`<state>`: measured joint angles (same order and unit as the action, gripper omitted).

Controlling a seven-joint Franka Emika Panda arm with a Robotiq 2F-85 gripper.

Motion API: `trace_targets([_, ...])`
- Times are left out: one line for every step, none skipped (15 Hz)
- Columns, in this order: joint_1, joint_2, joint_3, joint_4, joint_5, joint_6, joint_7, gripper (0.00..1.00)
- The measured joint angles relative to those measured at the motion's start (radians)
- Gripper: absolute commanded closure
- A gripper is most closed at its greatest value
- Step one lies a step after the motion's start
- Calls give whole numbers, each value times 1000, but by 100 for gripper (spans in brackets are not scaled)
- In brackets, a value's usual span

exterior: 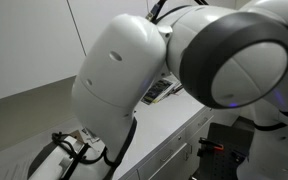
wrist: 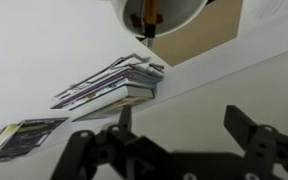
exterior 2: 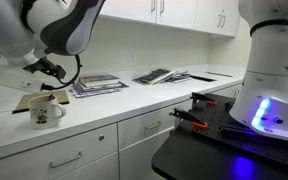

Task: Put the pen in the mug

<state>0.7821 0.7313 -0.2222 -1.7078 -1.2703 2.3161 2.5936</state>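
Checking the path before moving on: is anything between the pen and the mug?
Nothing visible does. In the wrist view the pen seems already inside the mug, its tip over the rim; the gripper is open and empty.

My arm [exterior: 134, 70] filling an exterior view, hiding most of the counter [exterior: 184, 115], mug [wrist: 184, 8] cut off at the wrist view's upper edge, my pincer [wrist: 179, 125] blurred along its bottom.
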Motion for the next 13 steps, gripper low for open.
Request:
trace_targets([-43,-22,38,-8,-3,0,-3,0])
trace_targets([-84,-42,75,-16,-5,0,-5,0])
trace_targets([-123,-58,107,-23,-7,0,-11,0])
trace_targets([-157,-72,136,-30,-8,0,-16,0])
trace_targets([-187,-84,163,-37,-12,0,-17,0])
trace_targets([-214,-94,187,-43,-18,0,-17,0])
trace_targets([-238,-101,209,-48,-24,0,-17,0])
trace_targets([-259,-107,230,-54,-28,0,-18,0])
trace_targets([-277,-113,249,-60,-28,0,-18,0])
trace_targets([-295,-119,269,-67,-28,1,-20,0])
trace_targets([-312,-124,288,-73,-28,1,-21,0])
trace_targets([-329,-131,305,-80,-26,4,-21,0])
trace_targets([-345,-139,320,-87,-22,10,-21,0])
